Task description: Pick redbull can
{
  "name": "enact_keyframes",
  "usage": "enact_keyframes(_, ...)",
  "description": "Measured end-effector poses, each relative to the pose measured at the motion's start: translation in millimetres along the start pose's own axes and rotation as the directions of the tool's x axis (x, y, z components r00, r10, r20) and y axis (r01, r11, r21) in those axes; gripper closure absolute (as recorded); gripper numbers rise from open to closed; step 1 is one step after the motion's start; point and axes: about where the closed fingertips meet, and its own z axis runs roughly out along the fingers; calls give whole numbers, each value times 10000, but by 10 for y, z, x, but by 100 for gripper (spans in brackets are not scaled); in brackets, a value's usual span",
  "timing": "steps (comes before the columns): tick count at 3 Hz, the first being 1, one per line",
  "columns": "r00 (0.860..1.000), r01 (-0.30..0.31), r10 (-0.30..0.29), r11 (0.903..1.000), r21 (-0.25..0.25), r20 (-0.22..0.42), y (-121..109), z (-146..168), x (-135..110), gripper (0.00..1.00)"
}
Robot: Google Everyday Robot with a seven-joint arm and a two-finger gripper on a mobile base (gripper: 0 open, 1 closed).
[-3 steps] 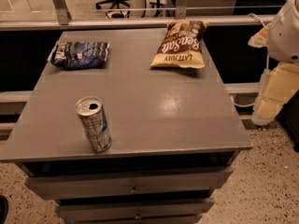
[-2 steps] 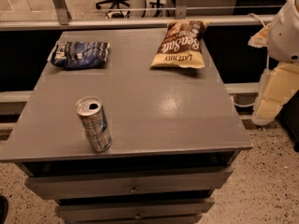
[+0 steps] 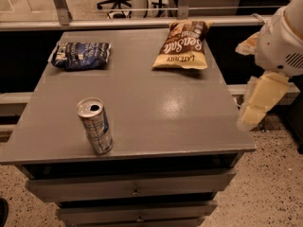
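1. Standing upright near the front-left edge of the grey table (image 3: 156, 103): redbull can (image 3: 94, 126).
2. Hanging beyond the table's right edge, well apart from it: gripper (image 3: 258, 102), fully open.

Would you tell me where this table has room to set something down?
Widest bare patch: centre and front right of the table, bordered by the redbull can, the chip bag and the right edge. A narrower strip runs between that bag and the blue snack bag. The back is busiest. The gripper hangs off that edge.
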Motion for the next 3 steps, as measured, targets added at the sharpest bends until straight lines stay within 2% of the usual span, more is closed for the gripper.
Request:
enact_keyframes(1,9868,252,-141,9974,-669,1615,147,403,-372,0)
enact_keyframes(2,9452,531,-77,9901,-1303,3265,280,763,-712,0)
enact_keyframes(3,8540,797,380,9760,-2025,5189,451,1055,-1178,0)
